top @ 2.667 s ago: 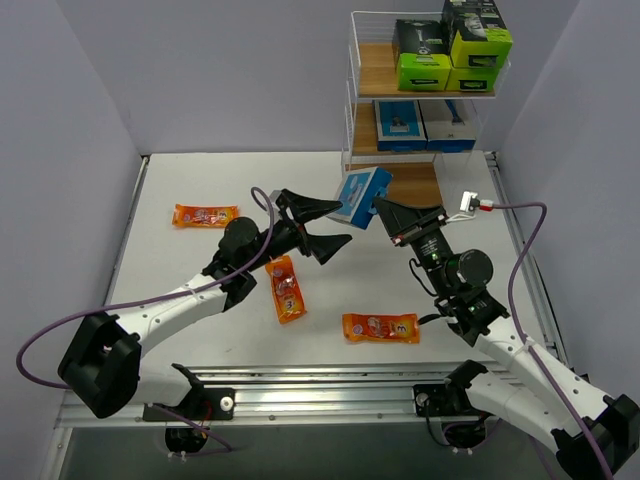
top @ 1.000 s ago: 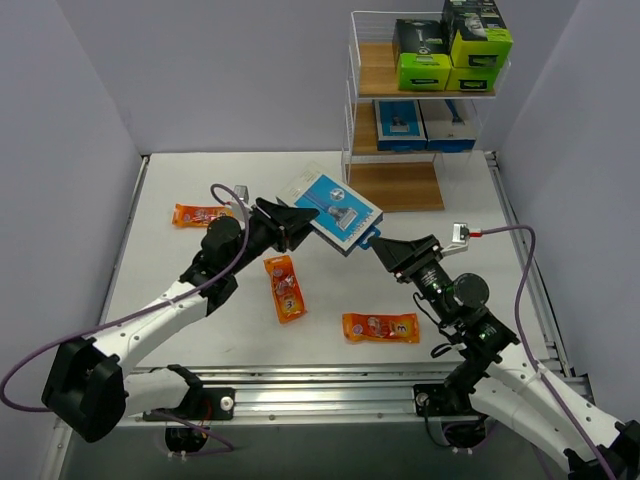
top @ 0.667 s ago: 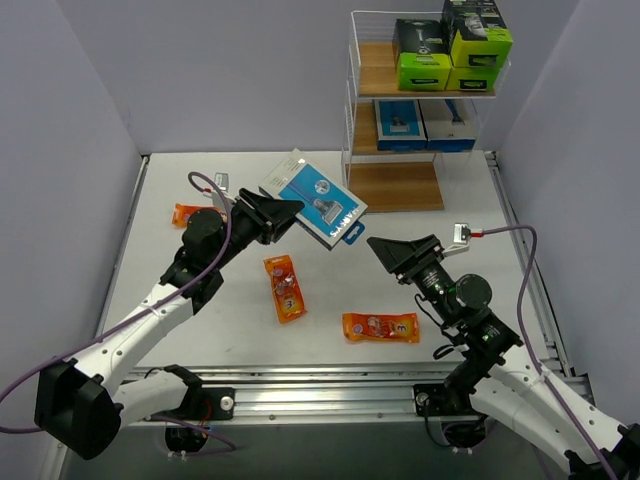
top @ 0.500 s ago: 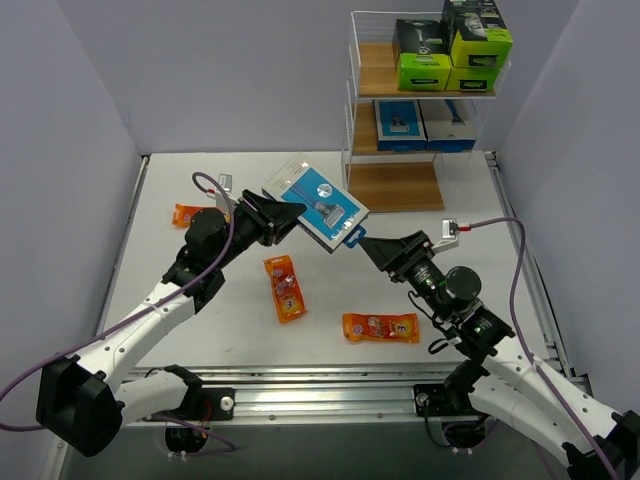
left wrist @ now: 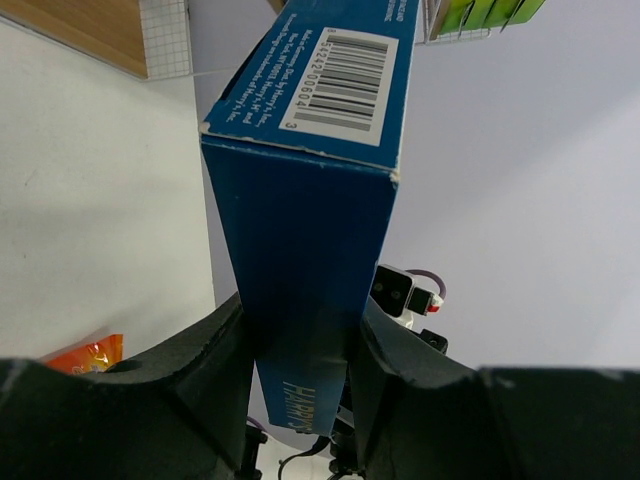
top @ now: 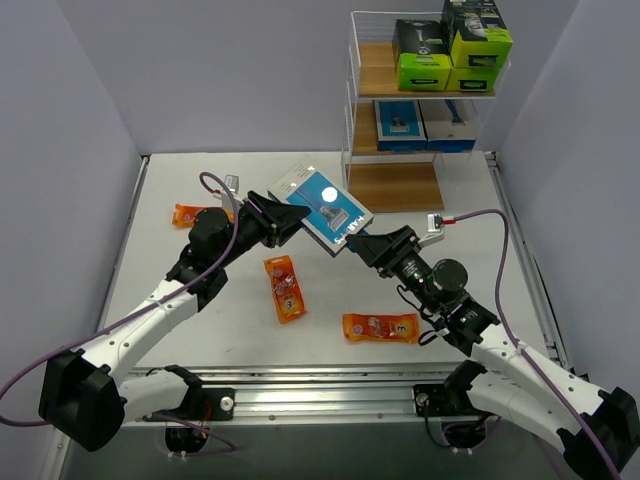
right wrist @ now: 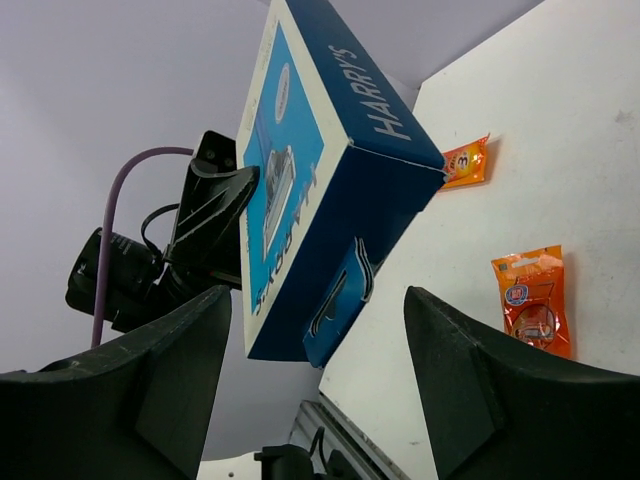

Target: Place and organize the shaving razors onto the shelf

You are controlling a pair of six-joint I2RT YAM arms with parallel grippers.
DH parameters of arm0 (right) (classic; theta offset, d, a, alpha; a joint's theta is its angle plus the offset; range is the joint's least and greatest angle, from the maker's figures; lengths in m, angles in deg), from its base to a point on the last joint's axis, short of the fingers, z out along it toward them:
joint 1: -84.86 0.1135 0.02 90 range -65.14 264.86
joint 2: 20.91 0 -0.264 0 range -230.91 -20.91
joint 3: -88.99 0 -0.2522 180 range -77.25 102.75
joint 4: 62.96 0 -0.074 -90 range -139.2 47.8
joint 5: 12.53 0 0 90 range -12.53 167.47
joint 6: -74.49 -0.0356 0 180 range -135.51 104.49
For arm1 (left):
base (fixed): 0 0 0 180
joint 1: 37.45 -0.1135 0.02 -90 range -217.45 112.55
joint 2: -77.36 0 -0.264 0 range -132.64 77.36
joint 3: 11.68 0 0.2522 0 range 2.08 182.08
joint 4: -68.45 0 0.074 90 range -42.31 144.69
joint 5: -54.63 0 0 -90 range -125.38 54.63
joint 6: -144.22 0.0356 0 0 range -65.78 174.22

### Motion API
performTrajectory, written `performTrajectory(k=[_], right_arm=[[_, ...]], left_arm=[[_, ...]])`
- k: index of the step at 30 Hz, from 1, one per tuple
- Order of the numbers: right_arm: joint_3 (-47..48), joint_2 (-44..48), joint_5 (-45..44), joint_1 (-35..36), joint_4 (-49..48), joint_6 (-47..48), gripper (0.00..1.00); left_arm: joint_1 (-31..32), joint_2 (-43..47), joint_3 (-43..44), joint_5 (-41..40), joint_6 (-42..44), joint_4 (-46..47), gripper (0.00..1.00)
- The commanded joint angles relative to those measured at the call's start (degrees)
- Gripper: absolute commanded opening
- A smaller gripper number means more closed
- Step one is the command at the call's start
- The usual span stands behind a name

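The left gripper [top: 281, 222] pinches one long side of a blue razor box [top: 322, 208], holding it tilted in the air over the desk [top: 200, 180]. Just right of the box's lower end, the right gripper [top: 366, 244] is spread wide, facing that end without clamping it. Farther right, at the desk's back, stands the shelf [top: 395, 186], with green packs [top: 423, 70] on its top tier

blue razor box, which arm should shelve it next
Probably right. The right gripper is open at the free end of the blue box, and its base is on the side nearer the shelf. The left gripper is clamped on the box, farther from it.
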Motion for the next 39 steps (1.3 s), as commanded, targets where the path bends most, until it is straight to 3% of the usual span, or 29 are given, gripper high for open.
performTrajectory(k=[1, 10, 15, 28, 33, 38, 39], right_arm=[[2.4, -1.3, 1.5, 0.6, -7.9, -1.1, 0.65], [1.7, -2.8, 1.6, 1.0, -12.0, -2.6, 0.59], [0.5, -2.5, 1.2, 1.0, -13.5, -3.8, 0.47], [-1.2, -2.8, 0.7, 1.1, -15.7, -6.0, 0.44], [-1.8, -2.7, 0.5, 1.1, -16.3, -6.7, 0.23], [-1.9, -1.2, -0.6, 1.0, -14.8, -6.9, 0.04], [-2.1, -0.9, -1.0, 1.0, -14.7, -7.4, 0.00]], left_arm=[[0.3, 0.1, 0.2, 1.5, -1.4, 6.4, 0.23], [0.6, 0.0, -0.7, 2.0, -1.9, 8.2, 0.23], [0.8, -0.1, -0.9, 2.4, -1.8, 9.0, 0.23], [1.5, -1.0, -1.2, 4.0, -1.8, 10.7, 0.27], [1.8, -1.4, -1.3, 4.3, -1.7, 10.7, 0.29], [1.6, -1.3, -1.7, 4.2, -0.4, 9.6, 0.44], [1.5, -1.5, -1.8, 4.1, 0.1, 9.6, 0.51]])
